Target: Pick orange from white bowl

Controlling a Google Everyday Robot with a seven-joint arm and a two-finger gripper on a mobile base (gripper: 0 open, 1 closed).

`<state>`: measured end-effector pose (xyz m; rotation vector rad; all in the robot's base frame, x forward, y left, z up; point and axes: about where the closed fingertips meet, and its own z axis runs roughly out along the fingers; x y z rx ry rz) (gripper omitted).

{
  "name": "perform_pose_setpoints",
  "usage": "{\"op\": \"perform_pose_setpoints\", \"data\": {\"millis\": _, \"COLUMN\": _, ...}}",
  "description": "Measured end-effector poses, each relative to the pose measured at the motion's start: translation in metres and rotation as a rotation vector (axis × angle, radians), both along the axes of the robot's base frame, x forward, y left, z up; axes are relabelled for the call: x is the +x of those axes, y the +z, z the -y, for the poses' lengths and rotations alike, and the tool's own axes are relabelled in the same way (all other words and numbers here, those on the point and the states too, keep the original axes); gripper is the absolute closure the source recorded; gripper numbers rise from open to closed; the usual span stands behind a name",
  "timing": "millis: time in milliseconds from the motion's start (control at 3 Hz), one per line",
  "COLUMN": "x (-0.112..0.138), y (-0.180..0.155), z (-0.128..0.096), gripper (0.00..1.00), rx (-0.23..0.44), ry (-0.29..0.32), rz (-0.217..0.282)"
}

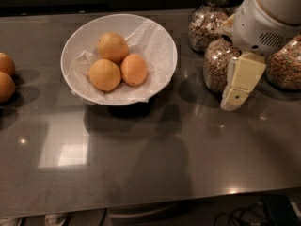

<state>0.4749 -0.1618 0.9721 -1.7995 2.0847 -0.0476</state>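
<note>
The white bowl (160,36), lined with crumpled white paper, sits on the dark counter left of centre. Three fruits lie in it. The orange (134,69) is the deeper-coloured, egg-shaped one on the right side of the pile. Two paler round fruits lie beside it, one behind (113,47) and one to its left (104,74). My gripper (233,99), cream-coloured on a white arm (270,18), hangs at the right over the counter in front of the jars. It is well to the right of the bowl, apart from it, and holds nothing that shows.
Two more orange fruits (5,74) lie at the left edge of the counter. Several glass jars of grains stand at the back right (204,27), (217,67), (284,62), close around my gripper. The counter's front edge runs along the bottom, with cables below it.
</note>
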Motion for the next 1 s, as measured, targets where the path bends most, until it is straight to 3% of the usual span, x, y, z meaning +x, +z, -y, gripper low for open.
{"op": "perform_pose_setpoints", "data": {"millis": 1000, "x": 0.02, "y": -0.005, "z": -0.028, "gripper": 0.0, "rx": 0.028, "ry": 0.05, "rz": 0.03}}
